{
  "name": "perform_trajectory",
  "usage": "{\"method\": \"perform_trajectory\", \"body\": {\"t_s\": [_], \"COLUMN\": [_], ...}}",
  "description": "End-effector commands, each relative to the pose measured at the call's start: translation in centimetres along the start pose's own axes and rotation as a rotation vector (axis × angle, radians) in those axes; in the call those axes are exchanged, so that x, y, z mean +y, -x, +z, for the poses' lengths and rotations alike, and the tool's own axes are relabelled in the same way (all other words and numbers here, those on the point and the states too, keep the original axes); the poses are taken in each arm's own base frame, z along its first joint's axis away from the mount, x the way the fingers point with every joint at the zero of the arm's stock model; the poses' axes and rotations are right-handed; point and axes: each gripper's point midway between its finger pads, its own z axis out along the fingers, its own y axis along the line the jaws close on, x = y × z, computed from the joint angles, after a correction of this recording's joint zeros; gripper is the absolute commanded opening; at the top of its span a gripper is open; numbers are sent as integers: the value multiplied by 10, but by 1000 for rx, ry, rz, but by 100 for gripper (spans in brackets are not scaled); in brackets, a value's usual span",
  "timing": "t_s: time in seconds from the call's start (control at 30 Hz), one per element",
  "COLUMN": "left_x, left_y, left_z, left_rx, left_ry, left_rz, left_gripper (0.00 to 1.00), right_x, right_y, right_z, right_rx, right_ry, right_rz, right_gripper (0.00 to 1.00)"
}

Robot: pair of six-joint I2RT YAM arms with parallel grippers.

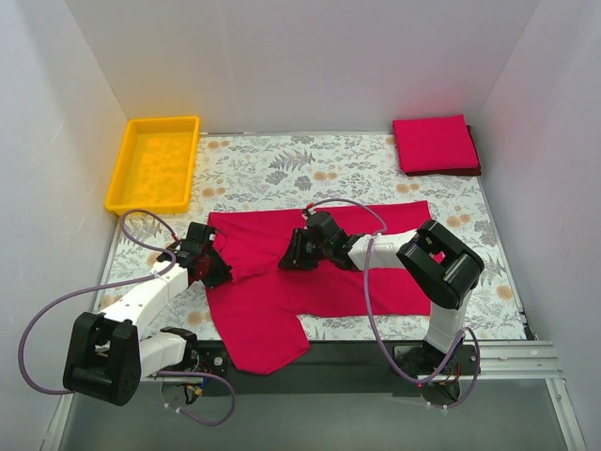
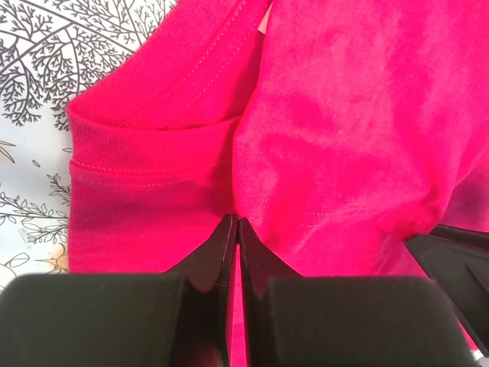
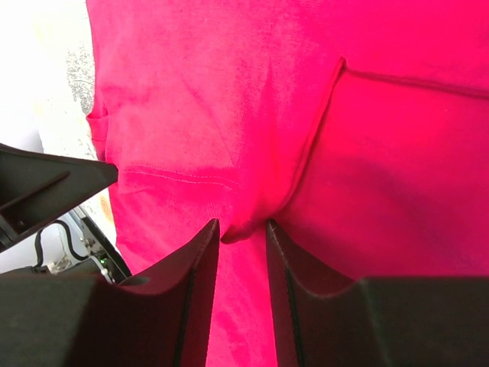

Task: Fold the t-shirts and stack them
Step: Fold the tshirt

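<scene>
On floral tablecloth [image 1: 282, 169] (white walls [image 1: 300, 56] around), left gripper [image 2: 234, 223] pinches t-shirt [image 1: 282, 310]; right gripper [image 3: 243, 226], ajar, straddles it.

The far middle of the flowery table top [image 1: 300, 169] is bare, so a hand could pass there. That free strip lies between the yellow plastic tray [image 1: 153, 164] in the far left corner and the pile of folded red cloth t-shirts [image 1: 434, 144] in the far right corner. White walls [image 1: 56, 141] close in the left, back and right sides. The spread-out red cloth t-shirt [image 1: 376, 282] covers the near middle. The left gripper [image 1: 210, 268] and right gripper [image 1: 291, 256] sit low on it, with a small gap between them. Purple cables [image 1: 343, 200] loop up by both arms.
</scene>
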Motion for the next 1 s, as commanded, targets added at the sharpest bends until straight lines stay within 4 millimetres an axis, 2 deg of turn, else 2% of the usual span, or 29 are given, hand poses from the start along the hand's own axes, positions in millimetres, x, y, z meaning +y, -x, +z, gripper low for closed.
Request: {"method": "perform_trajectory", "body": {"t_s": [0.0, 0.07, 0.2, 0.33, 0.6, 0.97], "left_x": [-12, -13, -14, -14, -5, 4], "left_y": [14, 15, 22, 28, 31, 3], "left_z": [-12, -14, -20, -25, -26, -15], "left_rx": [-46, -50, -72, -89, -96, 21], "left_ry": [-36, -31, -18, 0, 61, 52], "left_rz": [3, 9, 16, 23, 37, 36], "left_gripper": [0, 0, 0, 0, 0, 0], "right_x": [16, 12, 10, 10, 4, 13], "right_y": [9, 8, 14, 21, 19, 10], "right_z": [3, 3, -5, -14, -22, -30], "right_rx": [-25, -28, -50, -57, 24, 112], "right_ry": [46, 35, 36, 49, 66, 79], "right_rz": [-7, -6, -26, -32, -39, -93], "right_gripper": [33, 27, 2, 1, 1, 5]}}
